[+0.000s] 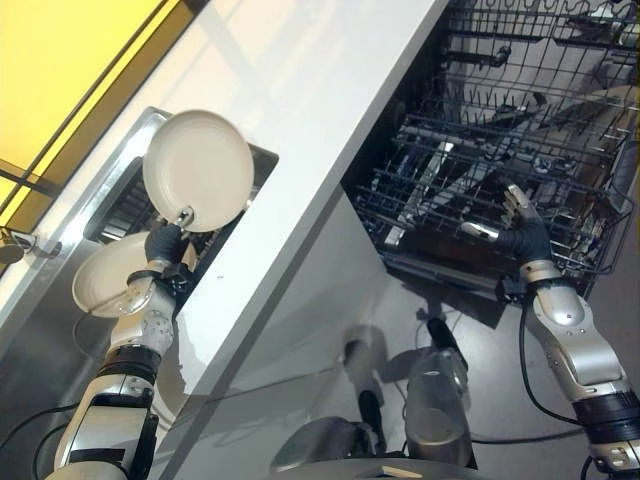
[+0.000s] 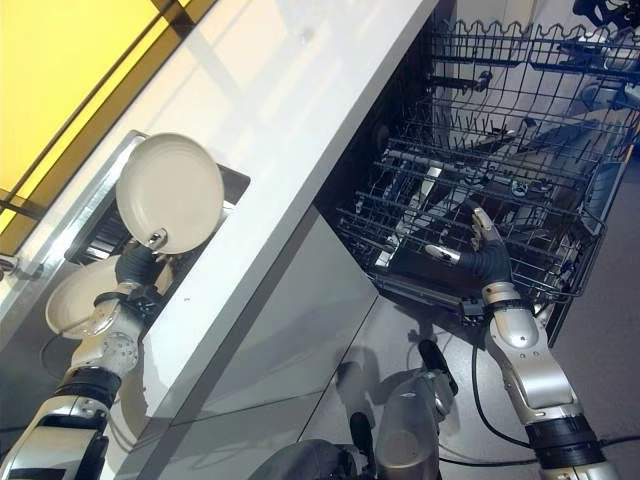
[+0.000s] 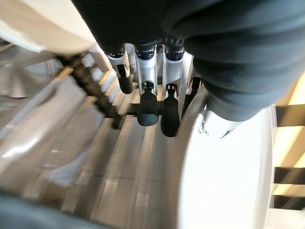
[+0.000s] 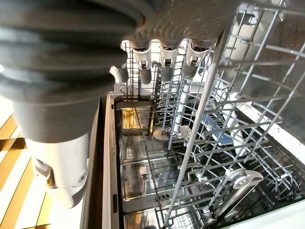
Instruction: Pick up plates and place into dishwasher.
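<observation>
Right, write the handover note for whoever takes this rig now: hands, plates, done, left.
Left hand: shut on a white plate, held up above the sink.
Right hand: open, at the front edge of the pulled-out dishwasher rack, holding nothing.
A second plate lies in the sink.
Done: one plate lifted.
Left: carry it to the rack, then the second.

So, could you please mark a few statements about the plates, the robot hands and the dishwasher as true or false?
1. The left robot hand holds a white plate raised above the sink. True.
2. The right robot hand holds a plate. False: it holds nothing, with fingers open by the dishwasher rack.
3. A second plate lies in the sink. True.
4. The dishwasher rack is pushed in behind a closed door. False: it is pulled out.
5. The held plate is black. False: it is white.
</observation>
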Controlling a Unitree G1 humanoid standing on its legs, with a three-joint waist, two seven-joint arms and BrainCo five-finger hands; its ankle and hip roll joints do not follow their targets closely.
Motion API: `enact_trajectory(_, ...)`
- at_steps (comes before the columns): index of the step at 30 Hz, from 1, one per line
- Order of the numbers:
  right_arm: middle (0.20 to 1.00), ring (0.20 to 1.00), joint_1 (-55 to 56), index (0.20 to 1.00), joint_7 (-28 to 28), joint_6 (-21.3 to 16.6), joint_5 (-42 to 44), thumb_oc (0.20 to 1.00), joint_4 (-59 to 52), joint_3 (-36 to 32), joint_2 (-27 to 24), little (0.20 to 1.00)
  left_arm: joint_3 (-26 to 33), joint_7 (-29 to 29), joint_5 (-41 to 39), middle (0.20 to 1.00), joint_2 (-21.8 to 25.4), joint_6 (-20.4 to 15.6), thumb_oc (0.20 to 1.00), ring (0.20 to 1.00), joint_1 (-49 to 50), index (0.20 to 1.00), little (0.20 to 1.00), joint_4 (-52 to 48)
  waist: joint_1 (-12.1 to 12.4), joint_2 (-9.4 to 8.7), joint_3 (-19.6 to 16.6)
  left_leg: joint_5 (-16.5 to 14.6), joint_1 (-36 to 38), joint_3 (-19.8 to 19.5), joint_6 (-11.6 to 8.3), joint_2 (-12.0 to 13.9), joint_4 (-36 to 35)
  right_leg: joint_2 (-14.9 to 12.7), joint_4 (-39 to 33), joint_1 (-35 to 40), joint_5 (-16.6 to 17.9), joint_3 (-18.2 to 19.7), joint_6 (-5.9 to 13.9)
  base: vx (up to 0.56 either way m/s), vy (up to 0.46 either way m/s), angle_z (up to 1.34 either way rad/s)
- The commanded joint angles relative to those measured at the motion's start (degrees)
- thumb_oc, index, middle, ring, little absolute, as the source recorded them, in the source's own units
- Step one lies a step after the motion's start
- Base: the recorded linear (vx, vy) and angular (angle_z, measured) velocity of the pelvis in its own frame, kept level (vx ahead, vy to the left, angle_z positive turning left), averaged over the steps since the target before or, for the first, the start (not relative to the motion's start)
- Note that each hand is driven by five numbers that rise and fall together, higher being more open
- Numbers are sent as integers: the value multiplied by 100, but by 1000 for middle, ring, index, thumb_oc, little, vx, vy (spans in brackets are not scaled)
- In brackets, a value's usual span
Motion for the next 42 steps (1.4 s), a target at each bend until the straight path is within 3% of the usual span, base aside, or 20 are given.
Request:
enact_trajectory(1, 1000, 1000, 338, 1000, 144, -363, -255, 1000, -431, -130, -27, 1000, 117, 526, -124, 200, -297, -714, 200, 200, 546, 200, 200, -66, 54, -333, -744, 372, -581, -313, -260, -39, 223, -263, -240, 297, 55, -375, -133, 61, 26, 14)
enact_trajectory(7, 1000, 1000, 535, 1000, 268, -496, -416, 1000, -372, -305, 211, 1000, 453, 959, 80, 200, -318, -1237, 200, 200, 686, 200, 200, -319, 182, -411, -1104, 339, -303, -409, -267, -30, 70, -334, -376, 689, -35, -596, -129, 28, 5, 17)
enact_trajectory(19, 1000, 1000, 932, 1000, 612, -481, -265, 1000, -720, -871, 487, 1000, 852, 1115, 674, 200, -347, -1469, 200, 200, 1125, 200, 200, -977, 388, -581, -1672, 371, 70, -569, -317, 91, -273, -305, -699, 1304, -115, -873, -113, -42, -29, 14)
enact_trajectory(27, 1000, 1000, 446, 1000, 797, -884, 521, 1000, -1358, -1338, 151, 1000, 1098, 1810, 1409, 200, -44, -1677, 200, 200, 1082, 200, 200, -1873, 609, -818, -1906, 349, 95, -739, -308, 243, -466, -176, -870, 1410, -153, -954, -89, -130, -109, 15)
enact_trajectory(30, 1000, 1000, 19, 1000, 913, -1038, 772, 1000, -1483, -1233, 195, 1000, 1069, 1971, 1706, 200, 242, -1681, 200, 200, 893, 200, 200, -2171, 786, -975, -1979, 381, 24, -793, -339, 355, -491, -111, -957, 1424, -99, -1009, -67, -158, -211, 11)
enact_trajectory(34, 1000, 1000, -470, 1000, 1067, -808, 945, 1000, -1836, -835, 403, 1000, 858, 1968, 1925, 200, 423, -1519, 200, 200, 620, 200, 200, -2558, 969, -1103, -2071, 417, 12, -854, -385, 491, -541, -6, -1004, 1492, -122, -1102, -81, -126, -171, 13)
enact_trajectory(37, 1000, 1000, -849, 1000, 1073, -644, 923, 1000, -1971, -253, 645, 1000, 404, 2031, 2277, 200, 420, -1456, 200, 200, 409, 200, 200, -2931, 1134, -1190, -2137, 437, 13, -901, -391, 573, -574, 88, -1030, 1567, -153, -1167, -103, -98, -140, 16)
enact_trajectory(42, 1000, 1000, -1053, 1000, 1073, -795, 754, 1000, -1981, 530, 1045, 1000, -309, 1671, 2951, 200, 320, -1324, 200, 200, 348, 200, 200, -3660, 1381, -1297, -2204, 468, 18, -981, -381, 652, -680, 186, -1038, 1640, -204, -1282, -123, -93, -115, 26)
